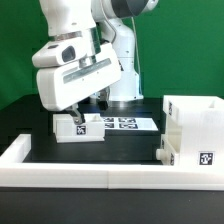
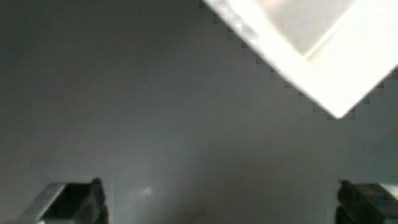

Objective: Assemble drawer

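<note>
Claw (image 2: 217, 200) spread wide, nothing held
The tray (image 1: 78, 127) just beside it could be shoved askew if clipped

Smooth white plastic box shell (image 1: 195, 122) and tray (image 1: 80, 128); matt black table (image 1: 130, 148); glossy arm casing (image 1: 72, 62)

White arm (image 1: 112, 28) bends forward and down, wrist tipped toward the exterior view's left. The gripper (image 1: 88, 106) points down at the table, its dark fingers (image 2: 71, 202) short below the bulky white housing. In the wrist view both fingertips sit wide apart, jaws spread.
</note>
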